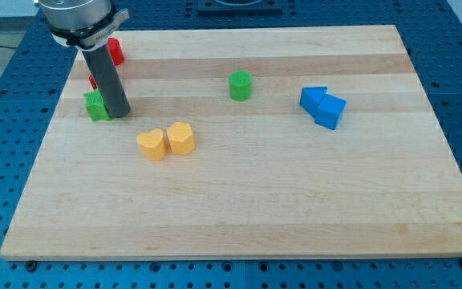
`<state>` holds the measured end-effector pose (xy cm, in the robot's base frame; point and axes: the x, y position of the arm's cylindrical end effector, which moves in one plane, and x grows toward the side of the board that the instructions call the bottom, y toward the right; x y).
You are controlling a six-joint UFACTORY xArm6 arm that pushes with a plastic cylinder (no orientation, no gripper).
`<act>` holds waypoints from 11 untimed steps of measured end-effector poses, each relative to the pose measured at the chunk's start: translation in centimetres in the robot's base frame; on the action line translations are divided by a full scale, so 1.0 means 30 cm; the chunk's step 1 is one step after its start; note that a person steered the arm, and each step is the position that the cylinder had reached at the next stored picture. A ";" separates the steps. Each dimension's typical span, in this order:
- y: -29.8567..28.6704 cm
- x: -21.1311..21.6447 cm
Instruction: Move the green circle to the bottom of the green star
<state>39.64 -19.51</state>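
Observation:
The green circle (241, 85) is a short green cylinder standing on the wooden board (239, 201) above the middle. The green star (96, 106) lies near the board's left edge, partly hidden by my rod. My tip (117, 113) rests on the board touching the green star's right side. The green circle is far to the right of my tip and slightly higher in the view.
Two red blocks lie at the upper left, one (115, 50) behind the rod and one (92, 81) mostly hidden. A yellow heart (151, 144) and a yellow hexagon (180, 138) sit side by side. Two blue blocks (322, 106) touch at the right.

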 end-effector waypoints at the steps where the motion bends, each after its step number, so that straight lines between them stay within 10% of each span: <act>1: -0.003 0.000; 3: -0.051 0.000; 5: 0.366 -0.243; 7: 0.848 -0.180; 11: 0.482 -0.124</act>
